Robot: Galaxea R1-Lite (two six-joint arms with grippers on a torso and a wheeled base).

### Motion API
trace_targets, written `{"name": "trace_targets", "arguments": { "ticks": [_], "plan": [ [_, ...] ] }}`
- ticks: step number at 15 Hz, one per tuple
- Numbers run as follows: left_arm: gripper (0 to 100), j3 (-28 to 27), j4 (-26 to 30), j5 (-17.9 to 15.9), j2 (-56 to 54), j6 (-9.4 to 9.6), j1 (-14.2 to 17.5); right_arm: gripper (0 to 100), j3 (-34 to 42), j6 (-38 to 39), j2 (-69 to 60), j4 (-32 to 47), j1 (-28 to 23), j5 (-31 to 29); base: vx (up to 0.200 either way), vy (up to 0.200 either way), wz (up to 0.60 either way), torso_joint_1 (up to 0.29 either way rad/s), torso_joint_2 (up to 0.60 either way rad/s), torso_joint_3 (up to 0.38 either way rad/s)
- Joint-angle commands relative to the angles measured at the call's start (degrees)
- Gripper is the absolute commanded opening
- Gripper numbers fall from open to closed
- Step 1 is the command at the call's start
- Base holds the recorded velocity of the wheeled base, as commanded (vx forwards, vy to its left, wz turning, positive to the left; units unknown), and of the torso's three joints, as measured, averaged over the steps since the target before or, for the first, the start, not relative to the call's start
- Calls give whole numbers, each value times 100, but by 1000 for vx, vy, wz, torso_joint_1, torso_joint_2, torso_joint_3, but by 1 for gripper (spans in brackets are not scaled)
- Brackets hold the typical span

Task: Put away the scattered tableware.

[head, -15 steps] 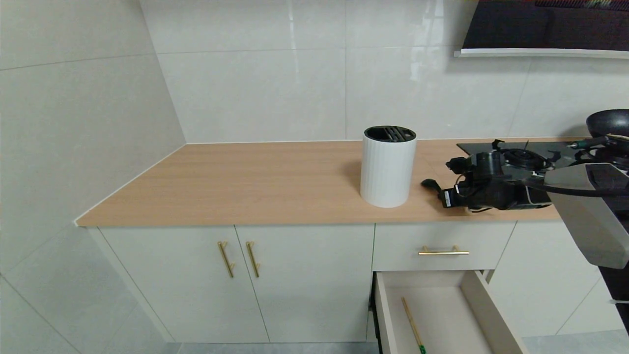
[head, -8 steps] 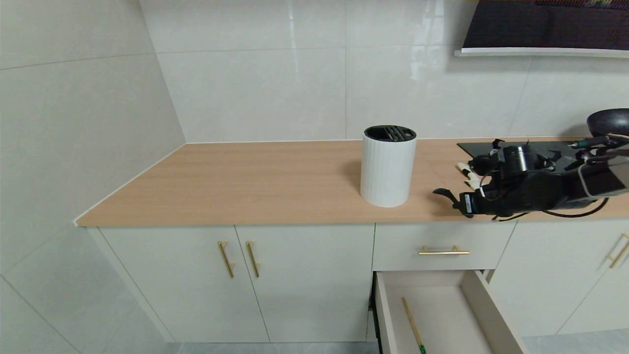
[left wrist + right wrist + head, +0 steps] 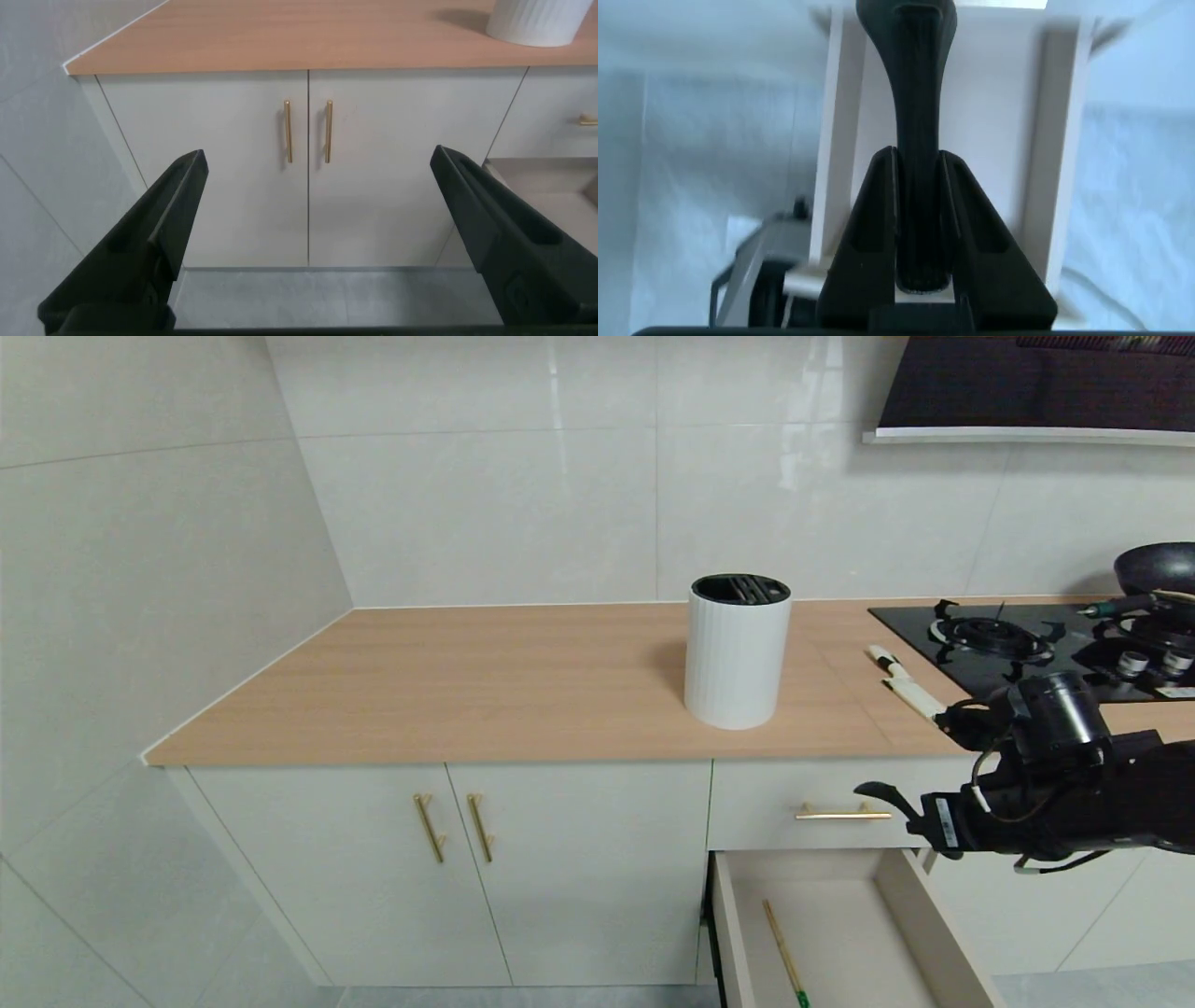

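My right gripper is shut on a black spoon and hangs in front of the counter's edge, above the open lower drawer. From the right wrist, the black spoon sticks out past the fingers over the drawer. A wooden chopstick lies inside the drawer. A white-handled knife lies on the wooden counter beside the stove. My left gripper stands open low down, facing the cabinet doors.
A white ribbed knife holder stands mid-counter. The gas stove with a dark pan is at the right. A shut drawer with a gold handle sits above the open one.
My right arm has carried the black spoon off the counter, back toward me, to a spot above the open drawer. The knife it covered now shows.
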Motion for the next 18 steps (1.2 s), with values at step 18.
{"name": "trace_targets", "arguments": {
  "ticks": [18],
  "plan": [
    [100, 0, 0, 0, 2, -1, 1, 0, 745, 17, 637, -762, 90, -453, 0, 0, 0, -164, 461, 297]
  ]
}}
